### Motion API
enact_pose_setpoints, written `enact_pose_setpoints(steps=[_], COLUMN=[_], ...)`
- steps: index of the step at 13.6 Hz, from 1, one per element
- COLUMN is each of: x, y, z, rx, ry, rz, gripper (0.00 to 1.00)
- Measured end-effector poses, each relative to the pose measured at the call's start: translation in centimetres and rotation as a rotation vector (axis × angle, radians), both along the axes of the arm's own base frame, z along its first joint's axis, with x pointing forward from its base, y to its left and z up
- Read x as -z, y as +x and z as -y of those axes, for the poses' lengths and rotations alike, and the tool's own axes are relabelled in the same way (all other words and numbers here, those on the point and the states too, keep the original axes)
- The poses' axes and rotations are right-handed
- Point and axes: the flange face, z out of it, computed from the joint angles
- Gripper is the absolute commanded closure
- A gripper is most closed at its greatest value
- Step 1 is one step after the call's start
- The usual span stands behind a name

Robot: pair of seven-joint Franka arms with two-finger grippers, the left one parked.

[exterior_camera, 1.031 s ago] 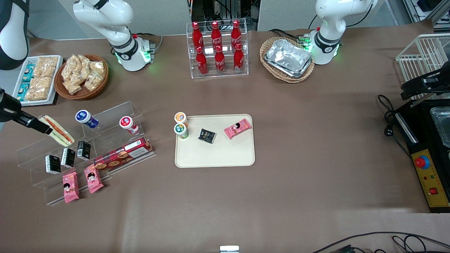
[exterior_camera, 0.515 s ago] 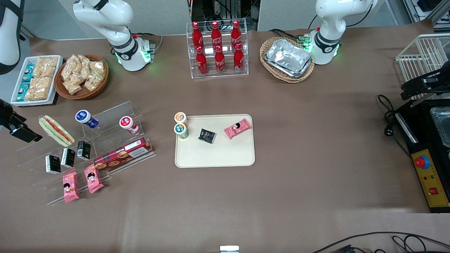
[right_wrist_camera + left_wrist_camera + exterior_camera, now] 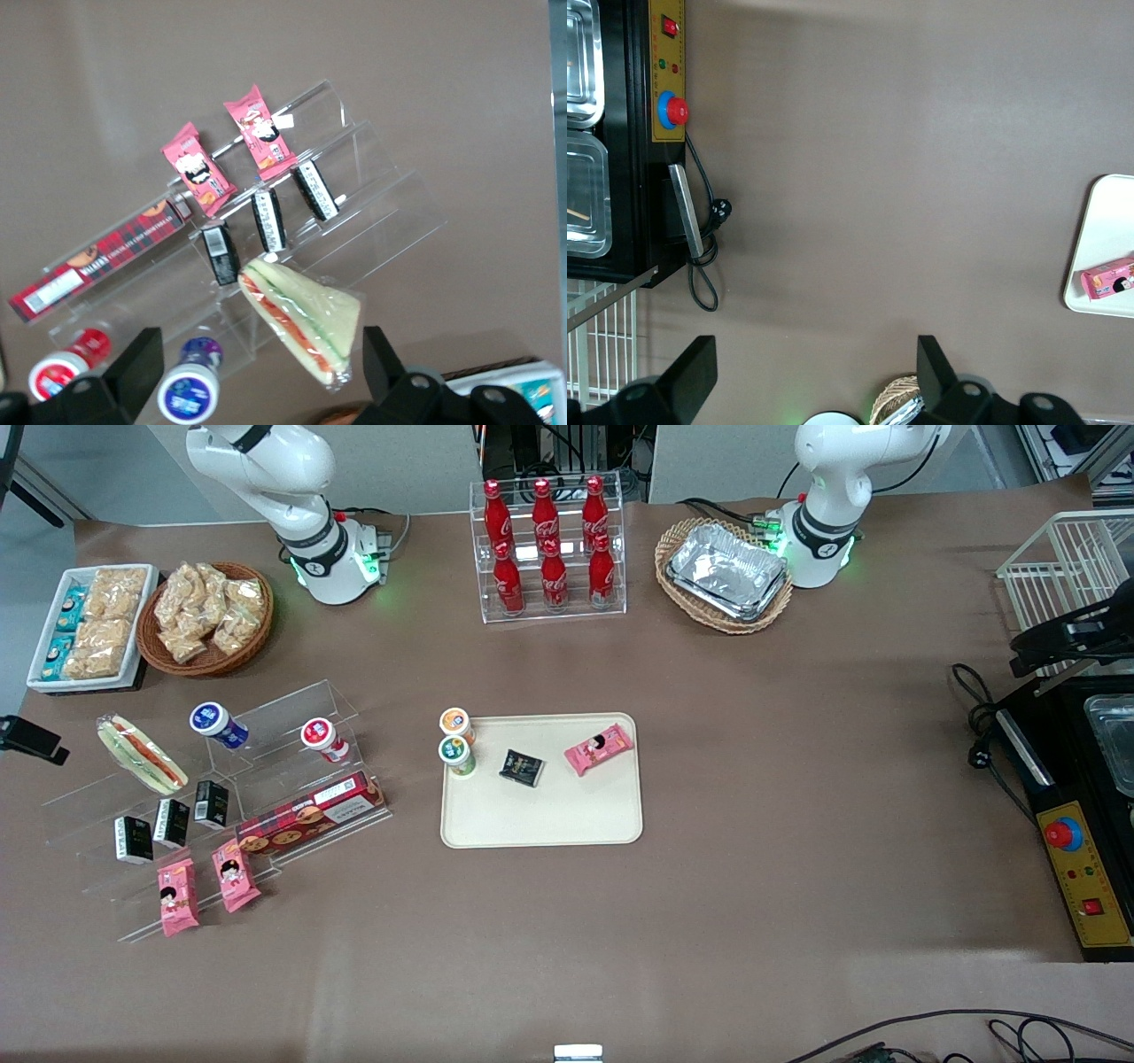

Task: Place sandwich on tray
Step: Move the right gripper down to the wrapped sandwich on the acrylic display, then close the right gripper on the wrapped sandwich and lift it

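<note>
Caught at the pick-up stage, with nothing yet lifted; seen from the right wrist, poised well above the clear acrylic stand [image 3: 381, 212] with the gripper [image 3: 259, 347] spread wide and holding nothing; looking down on the sandwich [image 3: 301, 323], untouched in its clear wrap on an upper step.

From the front, found at the working arm's end of the table: the sandwich [image 3: 142, 755] lying at about 9 o'clock from the tray [image 3: 549, 815] and well apart from it; flanked by a blue-lidded cup [image 3: 213, 722] near its 2 o'clock and 3 black cartons [image 3: 170, 822] a step lower, toward its 6 o'clock.

Already loaded on the tray: 2 small cups [image 3: 457, 753] at the 9 o'clock edge, a black packet [image 3: 521, 767] and a pink snack pack [image 3: 599, 748] near 12 o'clock; bare across the 6 o'clock half.

Judged to be the approach before the grasp. Next, probably: come down over the middle of the sandwich, set the jaws across its narrow width, close gently on the soft bread and slippery wrap; then lift clear of the step without clipping the cup or the cartons, carry toward 3 o'clock and set down on the tray's bare half.
</note>
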Motion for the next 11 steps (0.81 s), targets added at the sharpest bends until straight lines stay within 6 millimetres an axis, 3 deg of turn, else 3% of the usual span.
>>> enact_pose_setpoints(steps=[6,11], x=[1.5,3.8], y=[-0.3,-0.7], z=[2.5,3.9], rx=[-0.388,-0.57], ry=[-0.001,0.04], rz=[-0.051,-0.086], gripper=[0.0,0.0])
